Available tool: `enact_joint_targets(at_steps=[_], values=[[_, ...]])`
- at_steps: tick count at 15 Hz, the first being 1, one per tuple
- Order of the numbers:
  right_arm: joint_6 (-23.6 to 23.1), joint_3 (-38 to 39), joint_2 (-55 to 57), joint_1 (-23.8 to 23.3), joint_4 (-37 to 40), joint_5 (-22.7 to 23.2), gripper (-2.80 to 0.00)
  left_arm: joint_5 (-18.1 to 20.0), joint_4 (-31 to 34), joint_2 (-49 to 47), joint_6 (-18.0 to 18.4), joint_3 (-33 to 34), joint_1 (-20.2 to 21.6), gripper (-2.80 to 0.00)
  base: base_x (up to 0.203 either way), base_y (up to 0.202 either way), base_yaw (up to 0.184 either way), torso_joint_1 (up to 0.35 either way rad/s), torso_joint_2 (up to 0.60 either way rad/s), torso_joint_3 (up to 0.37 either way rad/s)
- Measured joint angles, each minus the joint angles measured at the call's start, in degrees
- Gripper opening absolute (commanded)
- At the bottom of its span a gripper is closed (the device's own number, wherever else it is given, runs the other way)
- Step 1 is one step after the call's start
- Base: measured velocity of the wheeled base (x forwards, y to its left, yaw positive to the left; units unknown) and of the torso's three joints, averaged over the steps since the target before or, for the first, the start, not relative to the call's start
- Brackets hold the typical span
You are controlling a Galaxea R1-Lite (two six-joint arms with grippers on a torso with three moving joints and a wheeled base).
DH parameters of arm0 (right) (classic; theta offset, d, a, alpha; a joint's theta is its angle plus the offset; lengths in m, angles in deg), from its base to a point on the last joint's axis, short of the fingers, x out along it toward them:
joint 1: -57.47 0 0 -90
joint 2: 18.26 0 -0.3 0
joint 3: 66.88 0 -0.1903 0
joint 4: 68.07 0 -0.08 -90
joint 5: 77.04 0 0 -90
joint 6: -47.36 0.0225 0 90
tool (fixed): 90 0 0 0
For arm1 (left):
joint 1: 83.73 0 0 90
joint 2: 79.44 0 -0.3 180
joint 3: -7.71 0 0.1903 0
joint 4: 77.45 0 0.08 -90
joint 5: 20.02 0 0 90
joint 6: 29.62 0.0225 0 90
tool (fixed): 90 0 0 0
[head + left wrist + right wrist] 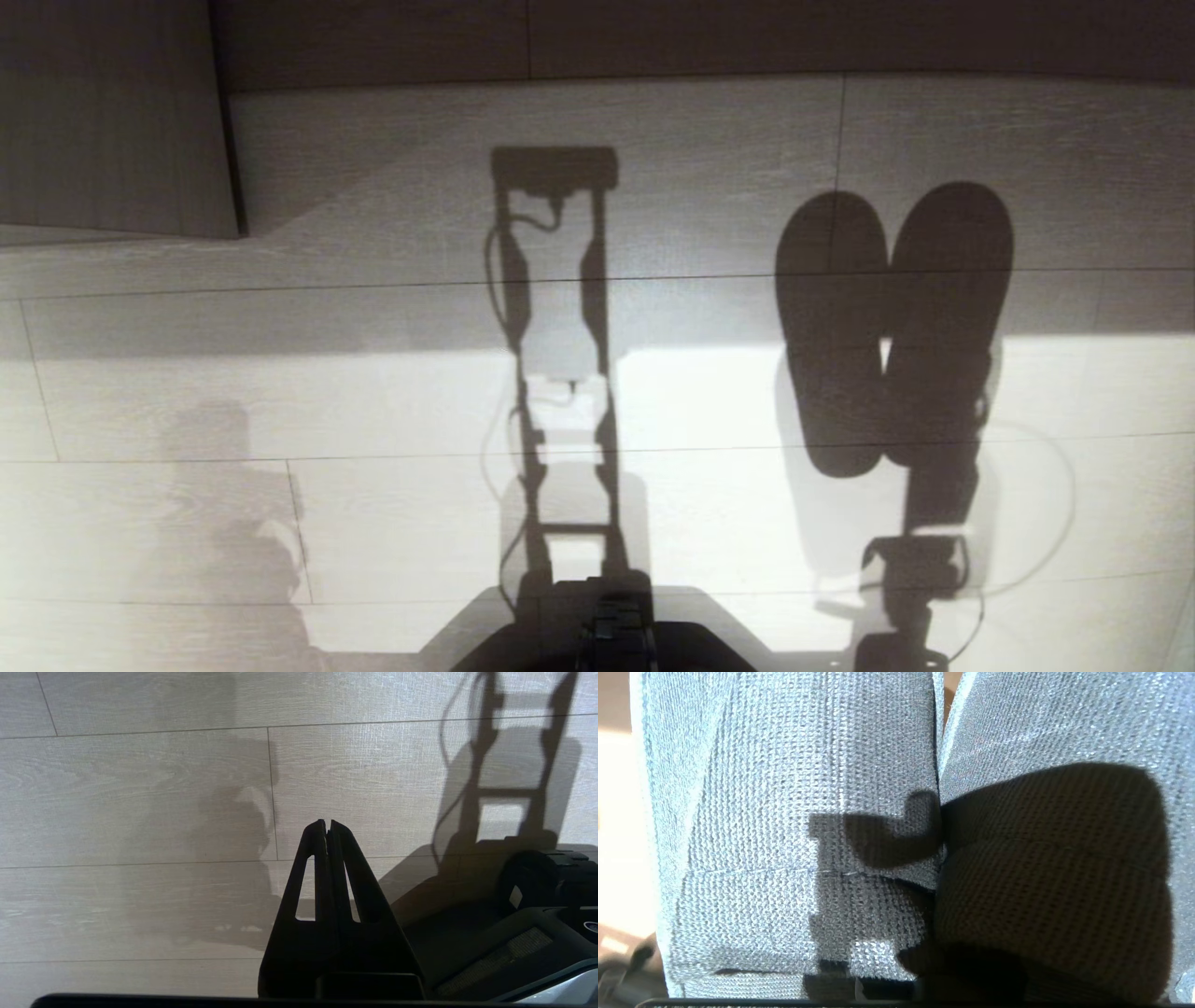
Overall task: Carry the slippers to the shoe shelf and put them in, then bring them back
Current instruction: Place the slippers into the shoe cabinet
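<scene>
I hold the pair of light blue-grey soft-fabric slide slippers (794, 812) clamped in the right gripper (920, 523), hanging beyond its fingers over pale plank floor (140, 788) | left gripper (328, 828) closed, empty | I judge carrying underway; shelf placement unconfirmed.

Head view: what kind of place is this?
Probably an indoor room or entryway: pale wood-plank floor, a wood-grain panel on the left, strong low light casting the robot's shadow with the slippers it holds.
</scene>
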Motion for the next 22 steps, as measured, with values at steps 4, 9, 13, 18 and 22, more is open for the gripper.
enact_joint_targets(at_steps=[4,9,13,18,22], values=[[0.13,9.1,-10.43,-1.82,2.67,2.68,-2.8,0.02,0.0,0.0,0.0,0.0,-0.02,-2.8,0.0,0.0,0.0,0.0,0.0,0.0],[0.17,19.08,-17.18,-2.17,4.31,0.23,-2.8,0.0,0.0,0.0,-0.02,0.0,-0.02,-2.8,0.0,0.0,0.0,0.0,0.0,0.0],[-0.2,20.46,-18.58,-2.2,7.2,-8.83,-2.8,0.0,0.0,0.0,0.0,0.0,-0.02,-2.8,0.0,0.0,0.0,0.0,0.0,0.0],[-0.57,21.2,-18.85,-2.2,11.09,-10.11,-2.8,0.0,0.0,0.0,-0.11,0.0,0.0,-2.8,0.0,0.0,0.0,0.0,0.0,0.0],[-0.41,21.22,-18.85,-2.2,11.13,-10.09,-2.8,0.0,0.0,0.0,-0.14,0.0,0.0,-2.8,0.0,0.0,0.0,0.001,0.0,0.081]])
